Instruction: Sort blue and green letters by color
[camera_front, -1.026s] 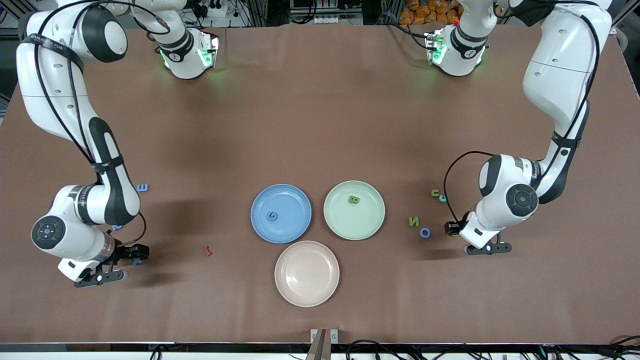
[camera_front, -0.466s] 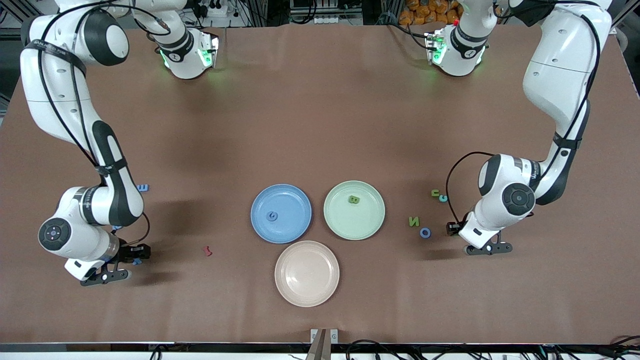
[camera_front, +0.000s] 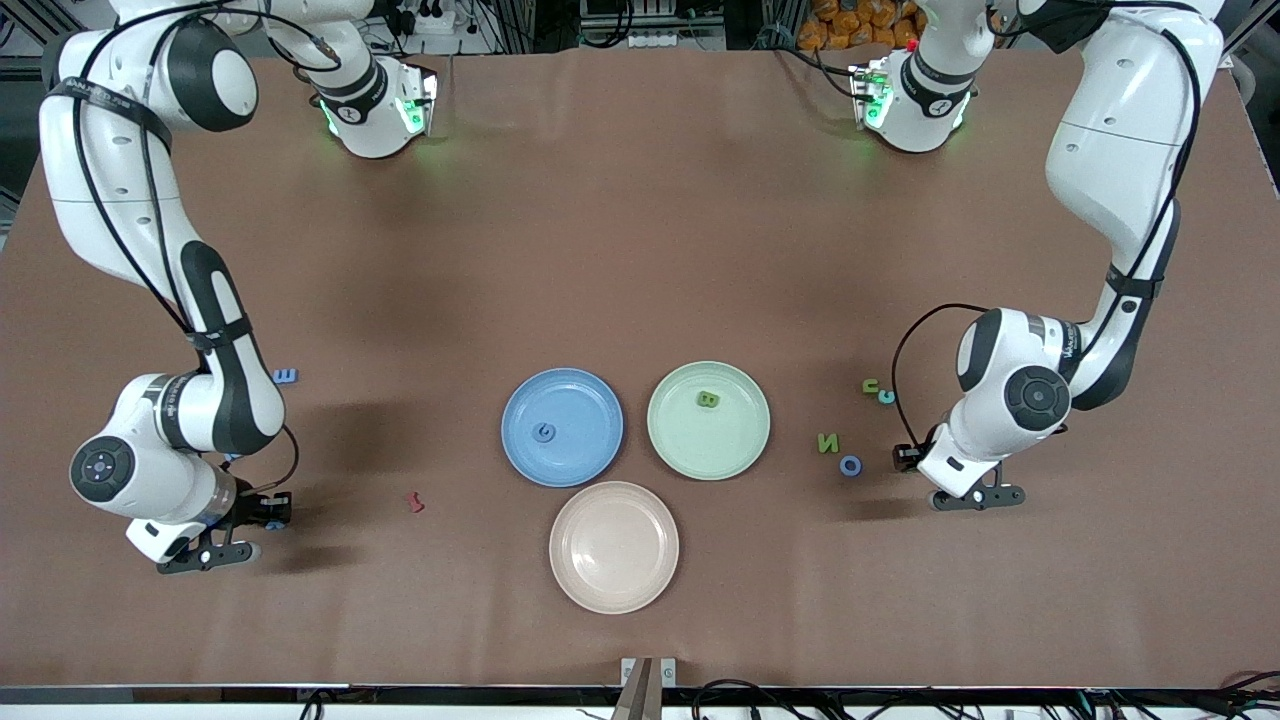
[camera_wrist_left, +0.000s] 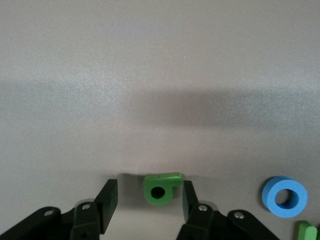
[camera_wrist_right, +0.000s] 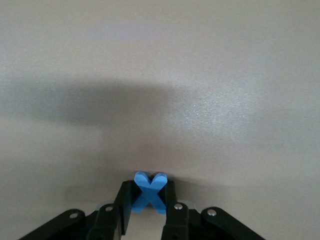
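My right gripper (camera_wrist_right: 149, 200) is down at the table at the right arm's end, shut on a blue X (camera_wrist_right: 150, 194); in the front view it (camera_front: 268, 516) is nearer the camera than a blue E (camera_front: 285, 376). At the left arm's end my left gripper (camera_wrist_left: 150, 197) stands open on the table around a small green letter (camera_wrist_left: 161, 186), which lies close to one finger. A blue O (camera_wrist_left: 285, 196) lies beside it. The blue plate (camera_front: 590, 400) holds a blue G (camera_front: 543, 432). On the green plate (camera_front: 740, 445) lies a green B (camera_front: 707, 399).
A green N (camera_front: 828, 443), the blue O (camera_front: 850, 465), a green U (camera_front: 871, 386) and a small blue letter (camera_front: 885, 397) lie between the green plate and the left gripper (camera_front: 908, 458). A pink plate (camera_front: 613, 547) is nearest the camera. A dark red letter (camera_front: 414, 502) lies between the right gripper and the plates.
My right gripper has closed on the blue X and its arm has shifted slightly. The left arm has barely moved.
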